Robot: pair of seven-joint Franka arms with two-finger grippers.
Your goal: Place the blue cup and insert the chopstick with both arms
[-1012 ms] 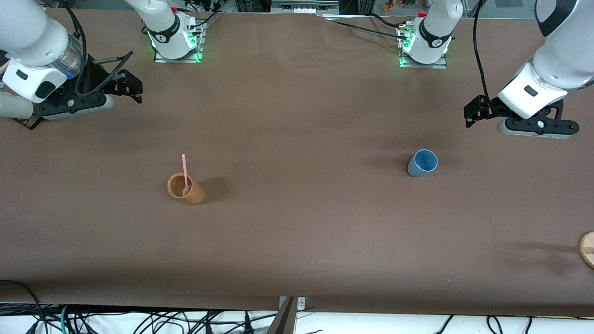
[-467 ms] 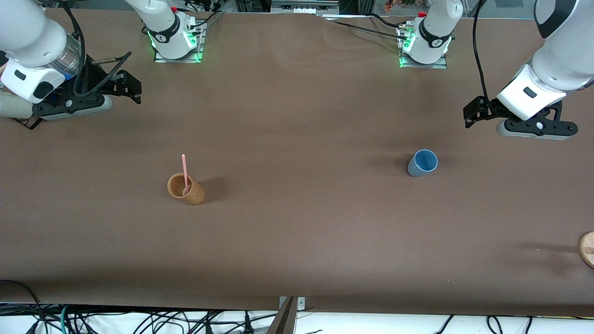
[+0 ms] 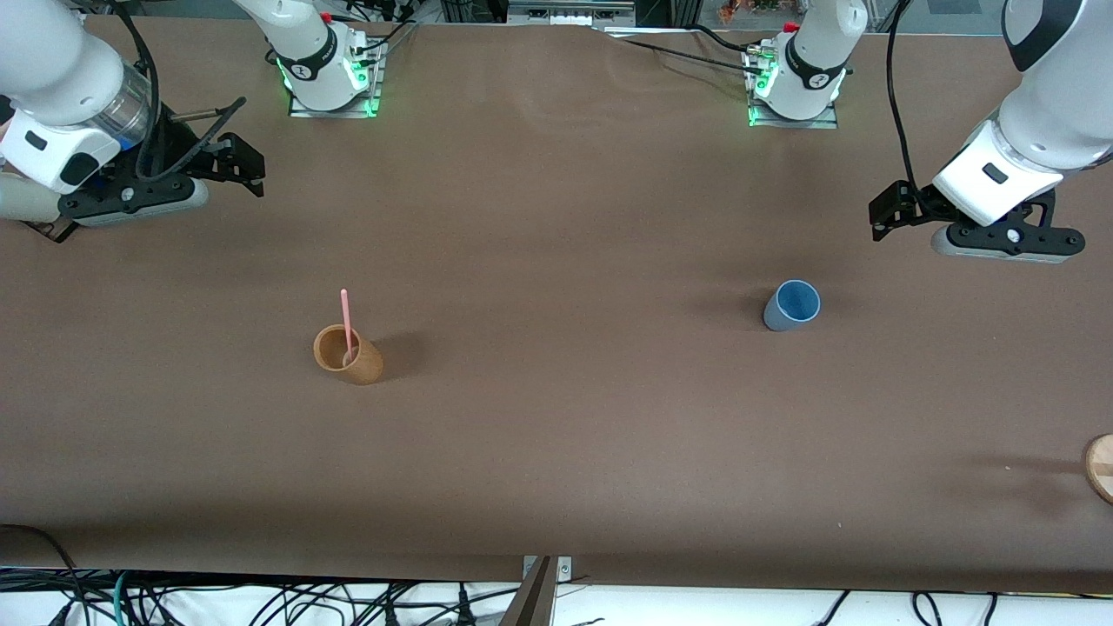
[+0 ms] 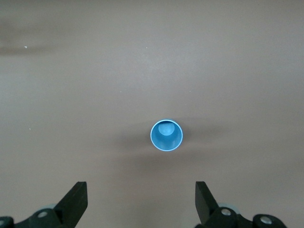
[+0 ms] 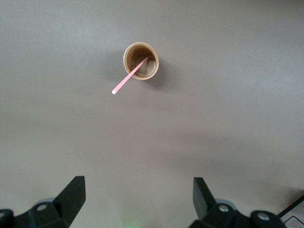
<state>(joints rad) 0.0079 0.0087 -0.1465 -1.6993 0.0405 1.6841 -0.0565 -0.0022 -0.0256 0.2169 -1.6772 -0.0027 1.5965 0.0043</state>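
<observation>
Movement since a second ago is slight: the right hand, at the upper left of the frame over bare worktop, has drifted a little sideways, and the left hand, at the upper right, has barely shifted. Both hands are wide open and empty, so no grasp has begun. The blue cup stands upright at right of centre, while the chopstick leans in the tan cup at left of centre.
</observation>
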